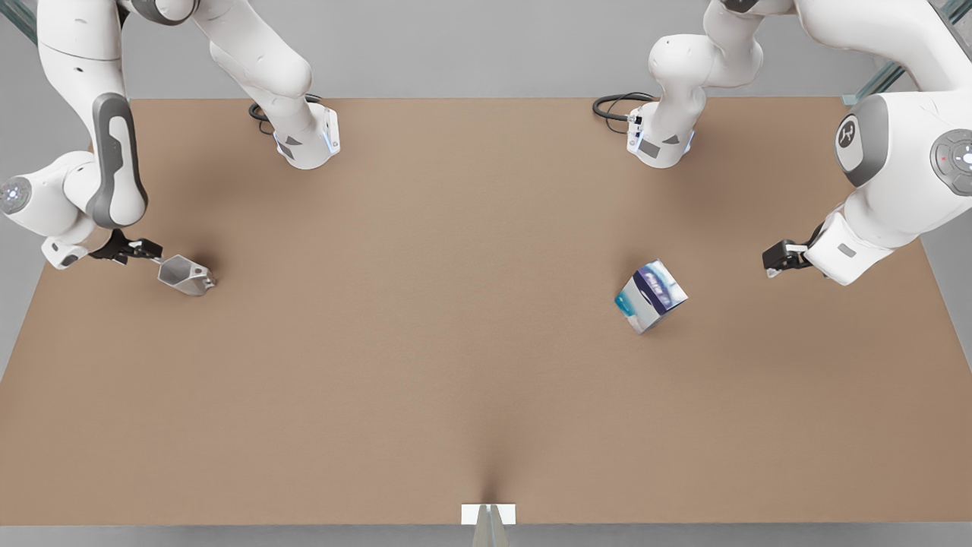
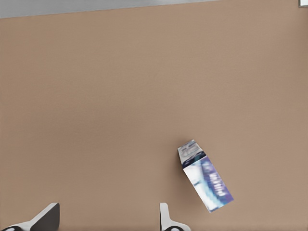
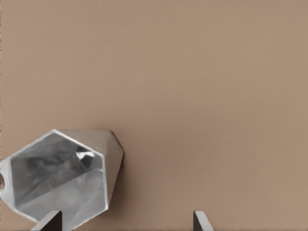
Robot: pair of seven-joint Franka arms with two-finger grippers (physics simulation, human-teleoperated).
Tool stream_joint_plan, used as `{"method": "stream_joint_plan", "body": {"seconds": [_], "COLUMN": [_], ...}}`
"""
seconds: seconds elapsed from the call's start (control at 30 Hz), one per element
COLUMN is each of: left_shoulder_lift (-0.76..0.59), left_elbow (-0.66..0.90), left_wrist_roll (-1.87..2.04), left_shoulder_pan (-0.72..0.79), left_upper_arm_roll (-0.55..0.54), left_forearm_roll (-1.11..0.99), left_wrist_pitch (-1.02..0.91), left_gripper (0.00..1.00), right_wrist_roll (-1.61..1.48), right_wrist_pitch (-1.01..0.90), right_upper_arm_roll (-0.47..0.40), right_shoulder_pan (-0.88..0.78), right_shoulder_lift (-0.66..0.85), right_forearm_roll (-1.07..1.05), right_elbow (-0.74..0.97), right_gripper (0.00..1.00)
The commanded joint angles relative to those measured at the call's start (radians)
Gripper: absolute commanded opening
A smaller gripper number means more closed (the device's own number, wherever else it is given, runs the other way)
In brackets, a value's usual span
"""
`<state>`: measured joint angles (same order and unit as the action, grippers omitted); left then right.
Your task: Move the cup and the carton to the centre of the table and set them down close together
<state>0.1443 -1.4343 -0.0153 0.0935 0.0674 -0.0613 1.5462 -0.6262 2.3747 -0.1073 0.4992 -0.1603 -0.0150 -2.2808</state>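
cup [image 1: 186,275] lies just beside our right gripper [image 1: 148,251], fingers spread; left gripper [image 1: 771,262], also spread, near the carton [image 1: 650,295].

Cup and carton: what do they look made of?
Cup: seems metal, silvery-grey faceted walls with dull reflections inside; could be metallic plastic. Carton: looks like printed paperboard, white with blue and teal panels, sharp folded edges, faint sheen.
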Motion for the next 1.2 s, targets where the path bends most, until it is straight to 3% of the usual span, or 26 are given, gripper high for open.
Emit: {"method": "stream_joint_plan", "body": {"seconds": [0.0, 0.73, 0.77, 0.9, 0.93, 1.17], "left_shoulder_lift": [0.000, 0.000, 0.000, 0.000, 0.000, -0.002], "left_elbow": [0.000, 0.000, 0.000, 0.000, 0.000, 0.000], "left_wrist_roll": [0.000, -0.005, -0.005, -0.005, -0.005, -0.005], "left_shoulder_pan": [0.000, -0.001, -0.001, -0.001, -0.001, -0.001], "left_upper_arm_roll": [0.000, 0.003, 0.003, 0.003, 0.003, 0.003], "left_forearm_roll": [0.000, 0.001, 0.005, 0.005, 0.005, 0.005], "left_wrist_pitch": [0.000, 0.000, 0.000, 0.000, 0.000, 0.000], "left_gripper": [1.00, 1.00, 1.00, 1.00, 1.00, 1.00], "right_wrist_roll": [0.002, 0.013, 0.013, 0.016, 0.016, 0.020], "right_wrist_pitch": [0.008, 0.230, 0.230, 0.230, 0.230, 0.215], "right_upper_arm_roll": [0.000, 0.005, 0.005, 0.005, 0.005, 0.008], "right_shoulder_pan": [0.001, -0.001, -0.001, -0.002, -0.002, -0.016], "right_shoulder_lift": [-0.007, -0.068, -0.071, -0.077, -0.077, -0.074], "right_forearm_roll": [-0.002, -0.028, -0.028, -0.028, -0.028, -0.028], "right_elbow": [-0.005, -0.106, -0.106, -0.105, -0.105, -0.103], "right_gripper": [1.00, 1.00, 0.95, 0.28, 0.21, 0.21]}}
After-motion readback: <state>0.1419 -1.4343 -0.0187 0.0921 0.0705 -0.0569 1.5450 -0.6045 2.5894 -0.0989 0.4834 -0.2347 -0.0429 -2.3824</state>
